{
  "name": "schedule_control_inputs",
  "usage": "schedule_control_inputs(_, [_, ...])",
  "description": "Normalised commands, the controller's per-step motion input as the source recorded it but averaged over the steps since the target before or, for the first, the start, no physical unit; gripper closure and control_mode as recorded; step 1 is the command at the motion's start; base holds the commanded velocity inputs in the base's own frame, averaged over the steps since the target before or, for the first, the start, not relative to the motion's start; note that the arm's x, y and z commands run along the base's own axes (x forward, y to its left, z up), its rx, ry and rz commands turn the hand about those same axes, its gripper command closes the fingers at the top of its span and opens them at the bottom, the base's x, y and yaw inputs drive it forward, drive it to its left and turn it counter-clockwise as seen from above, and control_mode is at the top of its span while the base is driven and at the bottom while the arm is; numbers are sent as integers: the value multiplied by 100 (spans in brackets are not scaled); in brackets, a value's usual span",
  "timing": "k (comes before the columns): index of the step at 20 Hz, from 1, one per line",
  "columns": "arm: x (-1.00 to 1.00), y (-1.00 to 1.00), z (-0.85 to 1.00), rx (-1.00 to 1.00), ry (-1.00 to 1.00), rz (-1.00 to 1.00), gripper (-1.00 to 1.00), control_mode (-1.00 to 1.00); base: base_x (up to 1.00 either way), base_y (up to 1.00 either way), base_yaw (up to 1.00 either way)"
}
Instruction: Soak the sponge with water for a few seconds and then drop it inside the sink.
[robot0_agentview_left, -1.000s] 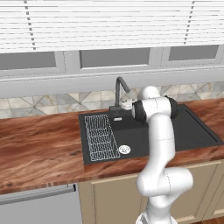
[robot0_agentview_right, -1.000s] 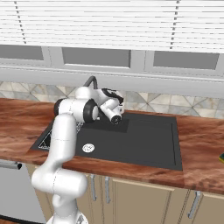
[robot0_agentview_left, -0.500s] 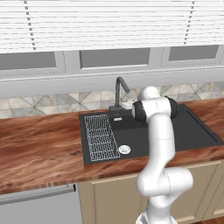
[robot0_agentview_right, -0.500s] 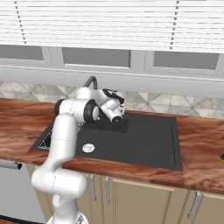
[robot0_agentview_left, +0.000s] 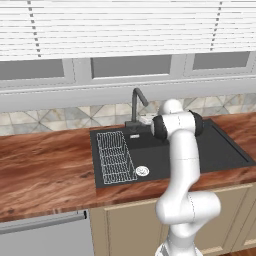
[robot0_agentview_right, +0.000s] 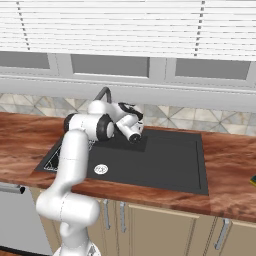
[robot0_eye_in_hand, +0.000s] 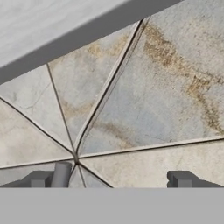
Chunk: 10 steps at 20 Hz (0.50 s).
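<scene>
Right now the gripper (robot0_eye_in_hand: 113, 178) stands spread wide with a grey upright rod just inside the left of its two dark tips, and in the hand view it faces the patterned tile backsplash (robot0_eye_in_hand: 144, 100) at close range, with a grey ledge (robot0_eye_in_hand: 52, 26) crossing at 11 o'clock.

From the right base view the hand hangs over the back left part of the sink (robot0_agentview_right: 170, 165), just beside the faucet (robot0_agentview_right: 103, 93). A small yellow-green bit at the frame's 3 o'clock edge, on the wooden counter (robot0_agentview_right: 227, 170), may be the sponge (robot0_agentview_right: 253, 180); it is too cut off to be sure. If so, it lies well apart from the hand, beyond the basin at the hand's 4 o'clock.

From the left base view the wire rack (robot0_agentview_left: 115, 156) fills the basin's left side, with the round drain (robot0_agentview_left: 142, 171) just beside it at its 4 o'clock.
</scene>
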Motion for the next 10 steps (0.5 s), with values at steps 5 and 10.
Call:
schedule_control_inputs(5, [0,-34,-52,6,0,0,-100,-100,0,0,0])
schedule_control_inputs(10, [0,-35,-50,6,0,-1,-100,-100,0,0,0])
